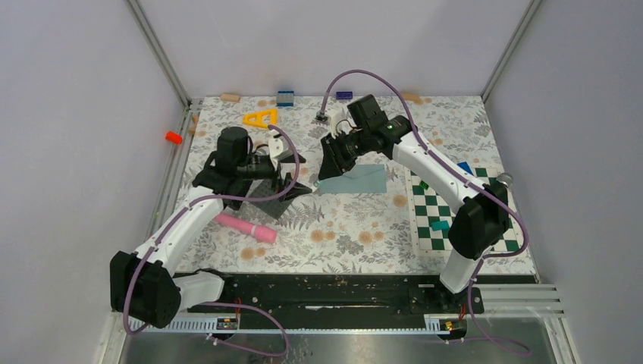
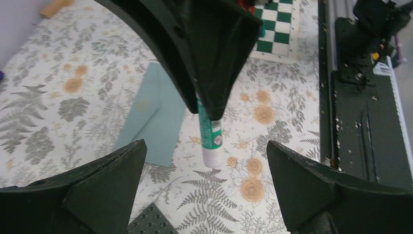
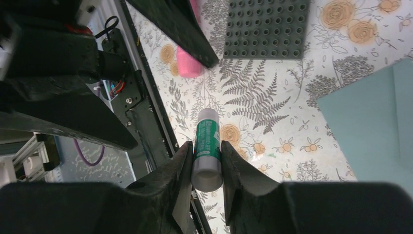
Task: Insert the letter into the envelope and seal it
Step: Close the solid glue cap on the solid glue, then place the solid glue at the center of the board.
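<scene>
While your right claw (image 3: pixel 207 146) is clenched on a glue stick (image 3: pixel 208 127), pinching its green-labelled barrel between the 2 fingers, the stick points down toward the flowered table cover (image 1: pixel 356 227) with its far white end lowest. That end hangs clear of the cover.

Your envelope (image 1: pixel 362 180) lies flat on the cover near the middle of the table, just beside the stick. From above, the right claw hangs over its left corner. The envelope sits between the studded grey plate (image 3: pixel 267 29) on your left arm's side and the green-and-white chequered mat (image 1: pixel 455 212) on your right arm's side, touching neither. You see its teal-grey face with a fold line running along it, but whether the flap is shut you cannot tell.

Your left claw (image 2: pixel 204 148) is released, its 2 fingers spread wide, and it holds nothing. It hovers well above the table, facing the right claw, with the stick showing in the gap between its fingers. A pink cylinder (image 1: pixel 246 226) lies on the cover near the plate, on the side toward the arm bases.
</scene>
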{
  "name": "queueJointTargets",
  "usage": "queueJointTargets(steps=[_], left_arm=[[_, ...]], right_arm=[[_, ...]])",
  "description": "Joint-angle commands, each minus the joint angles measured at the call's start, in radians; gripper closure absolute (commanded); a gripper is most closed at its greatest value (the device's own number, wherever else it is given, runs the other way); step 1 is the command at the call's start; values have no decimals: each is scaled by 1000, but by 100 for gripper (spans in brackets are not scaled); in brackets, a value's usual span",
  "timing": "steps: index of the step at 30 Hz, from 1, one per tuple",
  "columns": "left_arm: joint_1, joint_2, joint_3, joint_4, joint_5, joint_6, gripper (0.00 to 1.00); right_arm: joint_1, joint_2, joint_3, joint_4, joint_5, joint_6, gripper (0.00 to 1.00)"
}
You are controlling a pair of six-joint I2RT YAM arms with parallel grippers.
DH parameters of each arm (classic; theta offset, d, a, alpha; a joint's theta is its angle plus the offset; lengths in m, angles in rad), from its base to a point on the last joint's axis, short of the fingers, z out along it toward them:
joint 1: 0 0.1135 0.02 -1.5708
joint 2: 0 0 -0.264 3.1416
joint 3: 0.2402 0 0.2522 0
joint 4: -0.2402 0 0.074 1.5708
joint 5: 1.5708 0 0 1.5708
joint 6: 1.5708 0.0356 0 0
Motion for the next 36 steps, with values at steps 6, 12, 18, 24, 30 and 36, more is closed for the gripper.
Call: queueJointTargets(steps=[6, 12, 18, 24, 30, 36], left_arm=[[-86, 46, 55, -129, 23, 131, 6], [-92, 73, 75, -129, 6, 109, 25], [-97, 79, 83, -105, -14, 79, 25], [-115, 95, 97, -112, -71, 79, 39], [-124, 111, 112, -130, -105, 78, 54], [-128, 118, 120, -131, -135, 71, 74]], right_arm=[[0, -3, 2, 26, -90, 23, 100], [8, 3, -1, 30, -82, 21, 100], [17, 10, 1, 31, -70, 15, 100], [21, 6, 7, 31, -67, 17, 100], [26, 1, 3, 32, -56, 15, 100], [28, -1, 5, 32, -52, 13, 100]])
